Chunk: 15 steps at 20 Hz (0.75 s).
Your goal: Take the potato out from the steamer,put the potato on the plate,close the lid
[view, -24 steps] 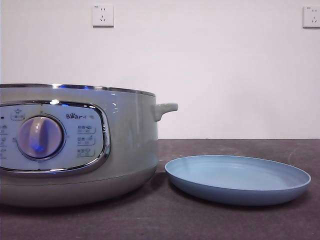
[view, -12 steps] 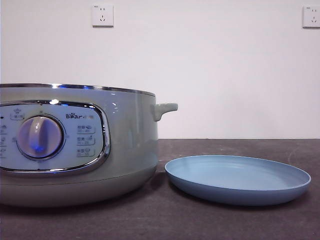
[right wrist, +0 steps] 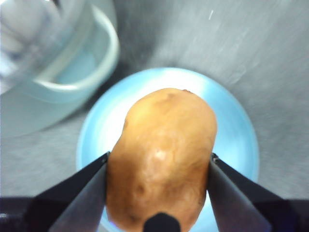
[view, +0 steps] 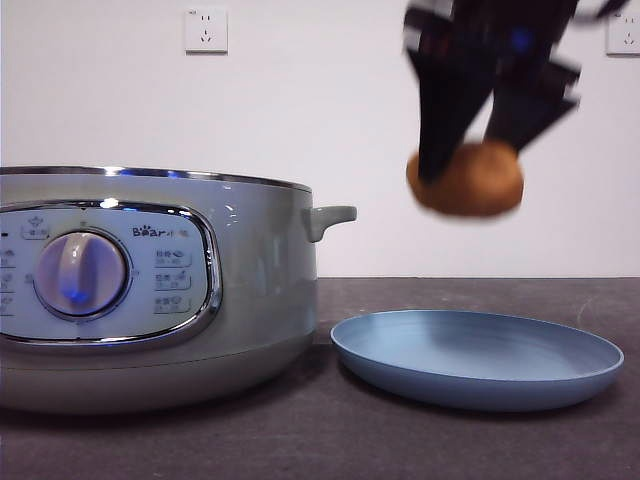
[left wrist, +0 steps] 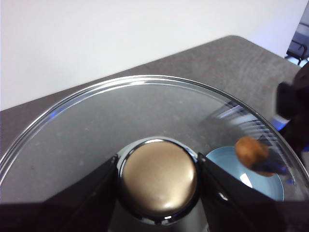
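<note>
The right gripper (view: 478,165) hangs in the air above the plate (view: 477,390), its two black jaws pinched against opposite sides of the potato (view: 466,181). In the right wrist view the potato (right wrist: 161,159) fills the gap between the jaws, and the plate (right wrist: 241,140) lies directly beneath it, its blue rim showing all round the potato's outline. The potato is clear of the plate, with open air between its underside and the plate's floor.

The steamer (view: 150,290) stands just beside the plate, its side handle (view: 330,220) reaching toward the plate's near rim; the two rims look close, though whether they touch is not clear. The steamer's top is uncovered.

The left gripper (left wrist: 158,186) is clamped on the knob (left wrist: 158,176) of the lid (left wrist: 96,125), one jaw pressed to each side. Through the lid's glass the potato (left wrist: 251,150) and the plate (left wrist: 227,164) show faintly.
</note>
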Each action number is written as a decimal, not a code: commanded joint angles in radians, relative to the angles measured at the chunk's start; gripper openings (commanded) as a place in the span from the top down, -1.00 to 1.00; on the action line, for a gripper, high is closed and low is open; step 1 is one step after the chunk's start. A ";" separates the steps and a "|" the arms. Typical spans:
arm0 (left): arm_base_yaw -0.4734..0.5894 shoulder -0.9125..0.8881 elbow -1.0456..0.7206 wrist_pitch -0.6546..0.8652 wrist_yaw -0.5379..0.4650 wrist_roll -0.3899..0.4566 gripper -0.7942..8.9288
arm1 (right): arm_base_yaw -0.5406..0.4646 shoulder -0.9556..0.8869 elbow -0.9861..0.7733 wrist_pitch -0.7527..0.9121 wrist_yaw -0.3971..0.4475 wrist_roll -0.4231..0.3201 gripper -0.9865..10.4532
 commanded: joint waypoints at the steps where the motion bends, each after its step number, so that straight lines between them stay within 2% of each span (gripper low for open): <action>1: 0.002 0.031 0.011 0.055 0.004 0.015 0.85 | -0.013 0.075 -0.034 0.051 -0.006 0.010 0.85; 5: 0.002 0.088 0.011 0.076 0.026 0.015 0.85 | -0.040 0.227 -0.036 0.111 -0.105 0.010 0.85; 12: 0.002 0.111 0.011 0.087 0.025 0.015 0.85 | -0.041 0.350 -0.036 0.137 -0.101 0.010 0.84; 13: 0.002 0.111 0.011 0.088 0.025 0.015 0.85 | -0.040 0.350 -0.036 0.137 -0.098 0.019 0.78; 14: 0.002 0.111 0.011 0.090 0.025 0.015 0.85 | -0.041 0.350 -0.036 0.137 -0.098 0.025 0.64; 15: 0.002 0.111 0.011 0.092 0.025 0.015 0.85 | -0.044 0.349 -0.036 0.132 -0.098 0.027 0.42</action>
